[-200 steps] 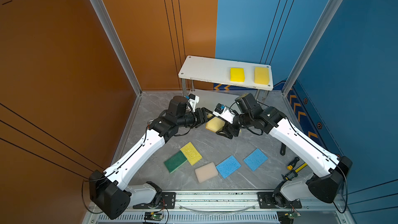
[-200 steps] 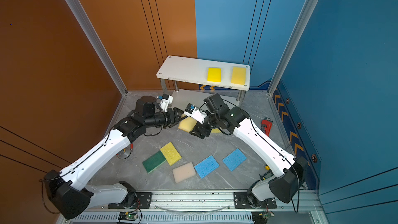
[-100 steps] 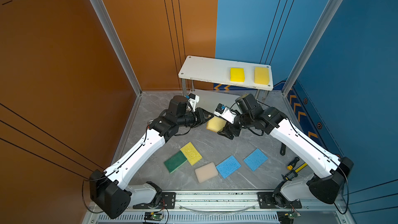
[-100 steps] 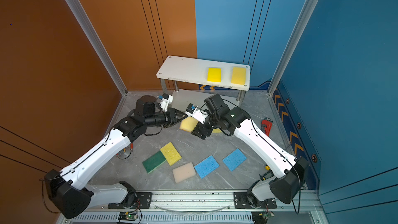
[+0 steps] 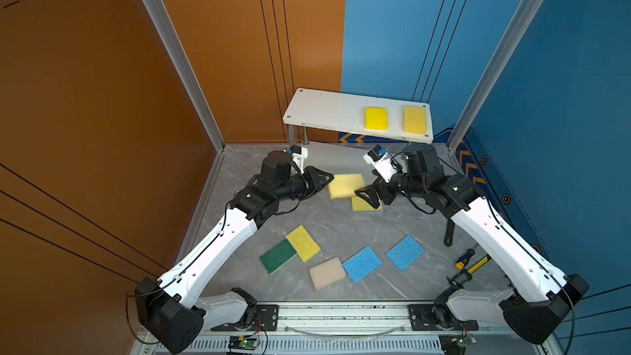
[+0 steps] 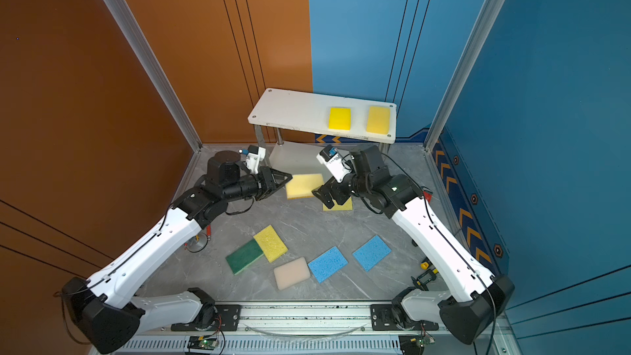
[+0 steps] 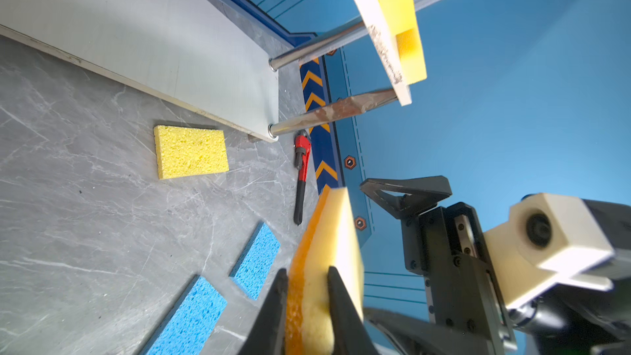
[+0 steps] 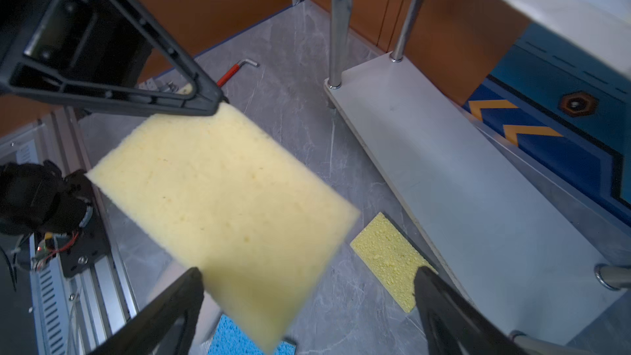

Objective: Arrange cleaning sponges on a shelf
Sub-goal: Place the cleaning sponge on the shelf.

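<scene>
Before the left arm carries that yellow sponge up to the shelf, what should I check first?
1. Left gripper shut on the thick yellow sponge: ok.
2. Right gripper open: ok.
3. Right gripper clear of that sponge: not ok, its jaws straddle the sponge's end.
4. Room on the shelf's top board: ok, much of it bare.
5. Grip firm enough for lifting: cannot tell.
</scene>
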Tool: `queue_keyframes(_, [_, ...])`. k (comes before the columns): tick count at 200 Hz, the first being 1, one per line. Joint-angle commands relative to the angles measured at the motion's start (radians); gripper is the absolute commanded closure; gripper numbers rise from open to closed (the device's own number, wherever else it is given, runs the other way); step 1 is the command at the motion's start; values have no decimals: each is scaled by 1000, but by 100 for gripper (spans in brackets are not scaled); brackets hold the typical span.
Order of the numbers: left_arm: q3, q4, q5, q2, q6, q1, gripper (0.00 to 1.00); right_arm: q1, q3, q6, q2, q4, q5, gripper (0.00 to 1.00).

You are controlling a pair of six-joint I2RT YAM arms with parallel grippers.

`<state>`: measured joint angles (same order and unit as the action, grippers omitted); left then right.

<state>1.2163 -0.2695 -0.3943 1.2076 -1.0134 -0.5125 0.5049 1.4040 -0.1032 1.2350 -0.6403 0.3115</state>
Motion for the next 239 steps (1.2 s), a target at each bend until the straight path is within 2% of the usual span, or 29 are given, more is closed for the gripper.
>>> queue_keyframes(1, [-15, 122, 174, -88, -112, 32, 79, -76, -102, 282, -138, 227, -146, 0])
queue_keyframes(14, [-30, 199, 288, -119, -164, 38, 78, -112, -179, 377, -215, 290, -217, 0])
queue_keyframes(33, [-7, 239, 405, -105, -214, 42, 78, -136, -248, 474, -286, 325, -259, 0])
queue_keyframes(53, [39, 275, 442, -48, -229, 42, 79, -143, -280, 503, -314, 314, -258, 0])
queue_keyframes(102, [183, 389, 662, 134, -264, -12, 79, -146, -296, 563, -338, 306, -253, 0])
queue_keyframes(155, [360, 436, 793, 373, -309, -51, 79, -130, -272, 568, -358, 272, -275, 0])
queue_keyframes(181, [438, 434, 862, 449, -287, -78, 79, -131, -268, 559, -376, 255, -279, 0])
queue_keyframes(208, [534, 433, 882, 538, -298, -97, 78, -131, -275, 559, -392, 243, -287, 0])
queue_keyframes(239, [564, 416, 936, 578, -320, -114, 78, -134, -284, 557, -408, 233, -300, 0])
